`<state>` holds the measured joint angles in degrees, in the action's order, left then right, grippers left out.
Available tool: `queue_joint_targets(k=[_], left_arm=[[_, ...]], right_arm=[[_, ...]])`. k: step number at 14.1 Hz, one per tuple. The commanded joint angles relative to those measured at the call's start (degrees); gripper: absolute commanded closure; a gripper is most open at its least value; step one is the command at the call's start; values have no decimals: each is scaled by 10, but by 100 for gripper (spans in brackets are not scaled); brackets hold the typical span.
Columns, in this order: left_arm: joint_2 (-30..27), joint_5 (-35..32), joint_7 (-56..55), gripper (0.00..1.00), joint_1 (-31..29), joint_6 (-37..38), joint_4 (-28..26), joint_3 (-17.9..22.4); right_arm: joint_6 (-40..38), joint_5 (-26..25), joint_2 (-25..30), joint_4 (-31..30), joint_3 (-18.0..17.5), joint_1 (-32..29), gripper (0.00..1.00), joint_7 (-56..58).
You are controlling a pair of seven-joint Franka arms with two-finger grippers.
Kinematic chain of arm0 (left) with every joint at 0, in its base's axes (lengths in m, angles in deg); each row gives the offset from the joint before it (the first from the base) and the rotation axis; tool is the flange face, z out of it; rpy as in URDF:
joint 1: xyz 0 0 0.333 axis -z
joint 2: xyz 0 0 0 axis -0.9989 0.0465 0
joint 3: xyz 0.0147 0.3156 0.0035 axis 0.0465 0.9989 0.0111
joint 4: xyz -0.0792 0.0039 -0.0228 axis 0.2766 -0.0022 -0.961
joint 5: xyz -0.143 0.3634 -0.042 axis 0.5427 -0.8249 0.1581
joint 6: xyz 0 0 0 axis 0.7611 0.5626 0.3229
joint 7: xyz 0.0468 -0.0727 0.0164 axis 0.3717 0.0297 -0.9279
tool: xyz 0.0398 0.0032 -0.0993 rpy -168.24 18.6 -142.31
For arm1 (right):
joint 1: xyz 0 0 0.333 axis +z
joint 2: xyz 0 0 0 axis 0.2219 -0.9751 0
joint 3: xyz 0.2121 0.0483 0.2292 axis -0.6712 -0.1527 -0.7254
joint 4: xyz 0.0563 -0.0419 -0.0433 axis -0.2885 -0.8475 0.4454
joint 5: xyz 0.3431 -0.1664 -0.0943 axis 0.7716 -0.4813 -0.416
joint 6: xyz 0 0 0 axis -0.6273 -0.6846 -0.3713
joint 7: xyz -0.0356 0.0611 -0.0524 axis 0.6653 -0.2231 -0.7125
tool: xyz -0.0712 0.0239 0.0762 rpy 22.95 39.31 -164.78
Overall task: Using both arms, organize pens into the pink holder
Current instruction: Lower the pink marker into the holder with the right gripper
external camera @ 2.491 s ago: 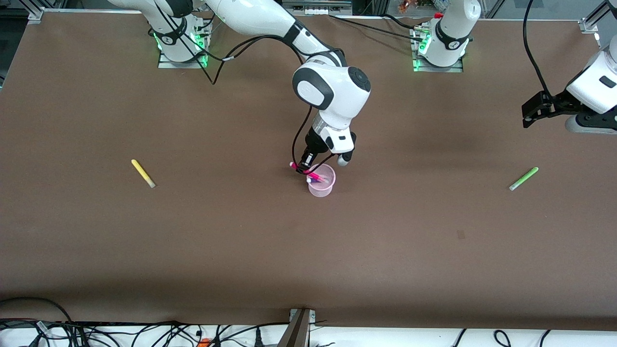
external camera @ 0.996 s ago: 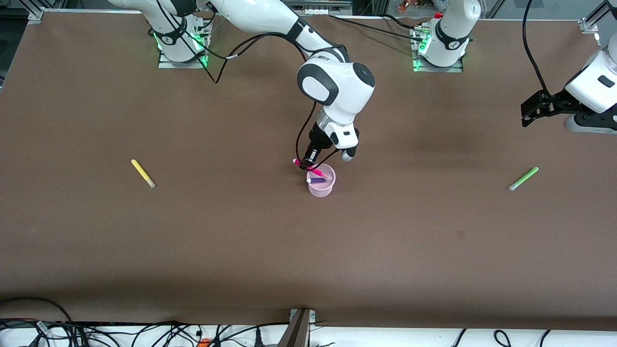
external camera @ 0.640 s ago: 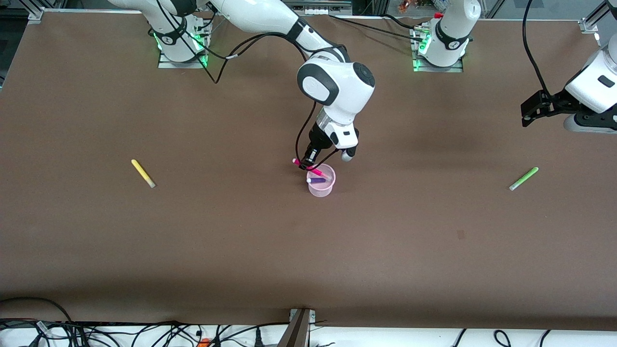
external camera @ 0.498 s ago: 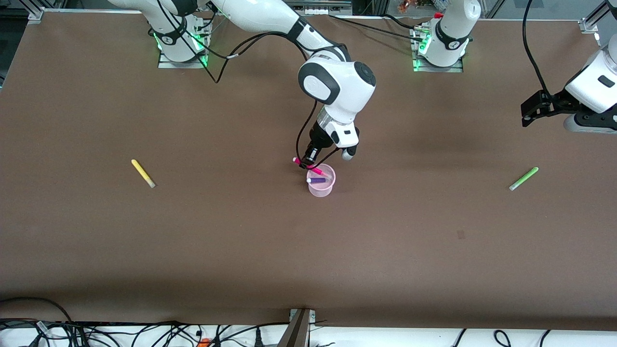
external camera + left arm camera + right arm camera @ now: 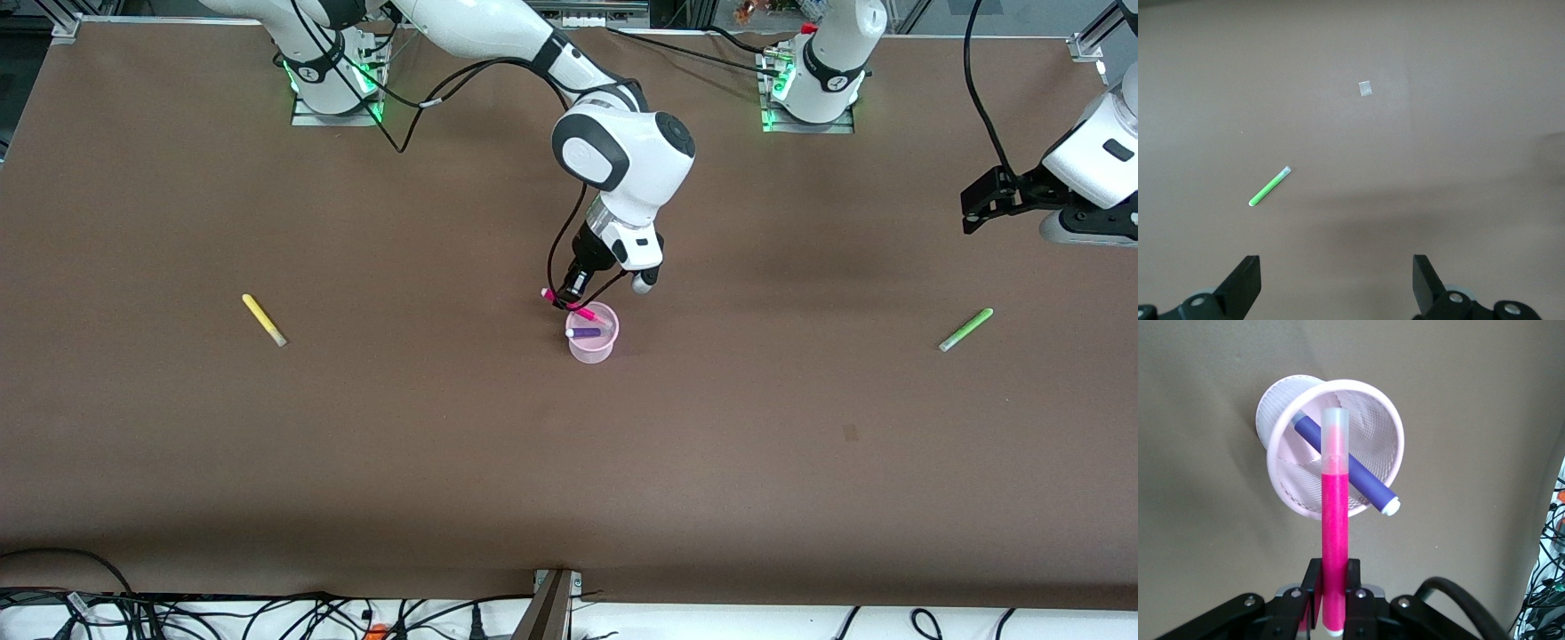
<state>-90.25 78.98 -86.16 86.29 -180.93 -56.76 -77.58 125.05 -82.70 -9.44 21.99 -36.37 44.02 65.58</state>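
Observation:
The pink holder point(image 5: 593, 342) stands mid-table with a dark purple pen point(image 5: 585, 332) lying across its mouth. My right gripper point(image 5: 567, 302) hangs over the holder's rim, shut on a magenta pen point(image 5: 569, 307) that points down into the cup. In the right wrist view the magenta pen point(image 5: 1335, 520) runs from the right gripper point(image 5: 1333, 577) toward the holder point(image 5: 1388, 433), above the purple pen point(image 5: 1358, 477). A yellow pen point(image 5: 264, 320) lies toward the right arm's end. A light green pen point(image 5: 965, 330) lies toward the left arm's end. My left gripper point(image 5: 982, 206) waits open above that end, with the green pen point(image 5: 1269, 186) below it.
A small pale mark point(image 5: 1365, 88) shows on the brown table top. Cables run along the table edge nearest the front camera point(image 5: 267, 613). The arms' bases point(image 5: 333, 84) stand along the edge farthest from it.
My right arm has shifted slightly at the same height over the holder with the magenta pen still in its grip. The left arm has not moved.

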Motion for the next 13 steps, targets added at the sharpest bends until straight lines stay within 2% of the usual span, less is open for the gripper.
queue_joint_targets(k=[1, 2, 5, 6, 7, 9, 11, 13], left_arm=[[-3, 9, -3, 0, 1, 12, 7, -1], [-3, 9, -4, 0, 2, 12, 7, -1], [-2, 9, -4, 0, 2, 13, 12, -1], [-2, 9, -4, 0, 2, 13, 12, -1], [-1, 9, -3, 0, 2, 13, 12, 0], [1, 9, -2, 0, 2, 12, 15, 0], [2, 9, -2, 0, 2, 12, 15, -1], [2, 9, -1, 0, 2, 12, 16, 0]], right_arm=[[-14, -10, -10, 15, 6, 10, 80, -11], [-14, -10, -10, 15, 6, 10, 73, -14], [-14, -10, -10, 15, 6, 10, 71, -15], [-14, -10, -10, 15, 6, 10, 67, -15], [-14, -10, -9, 15, 6, 10, 52, -16], [-14, -10, -6, 15, 6, 9, 0, -15], [-31, -6, 3, 17, 9, 6, 0, -10], [-56, 3, 39, 17, 9, 1, 0, -6]])
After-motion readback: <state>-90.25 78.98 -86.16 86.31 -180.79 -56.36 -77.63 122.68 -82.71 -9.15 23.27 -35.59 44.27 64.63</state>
